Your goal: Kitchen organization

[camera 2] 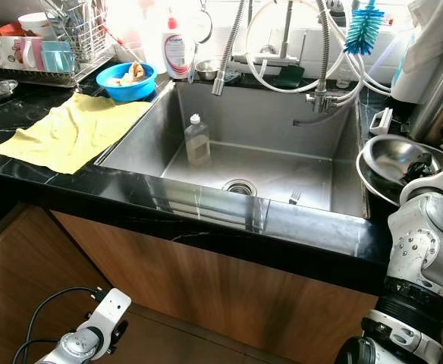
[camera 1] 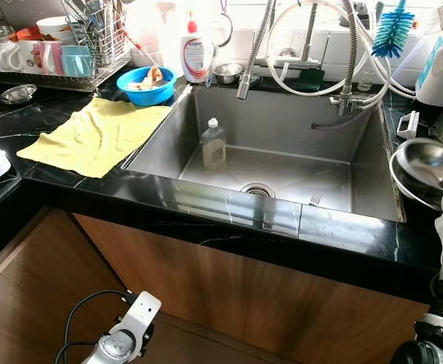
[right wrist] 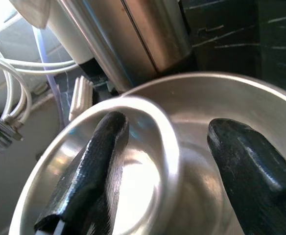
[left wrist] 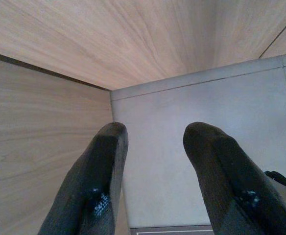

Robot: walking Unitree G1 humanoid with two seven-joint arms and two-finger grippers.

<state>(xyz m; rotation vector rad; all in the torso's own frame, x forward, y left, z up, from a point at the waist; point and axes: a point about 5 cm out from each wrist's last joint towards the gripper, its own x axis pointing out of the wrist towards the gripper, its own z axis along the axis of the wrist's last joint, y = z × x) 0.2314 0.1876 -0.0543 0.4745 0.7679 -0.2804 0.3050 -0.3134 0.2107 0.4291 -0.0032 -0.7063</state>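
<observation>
I'm seeing the steel bowls (camera 1: 426, 171) at the counter's right edge getting cut off by the frame. Right arm (camera 2: 426, 235) is covering their near rim. Dish rack (camera 1: 54, 45) in the far left corner is running out of frame. Label on the soap bottle (camera 1: 194, 53) is too small to read.

Yellow cloth (camera 1: 96, 135), blue bowl (camera 1: 147, 86)
</observation>
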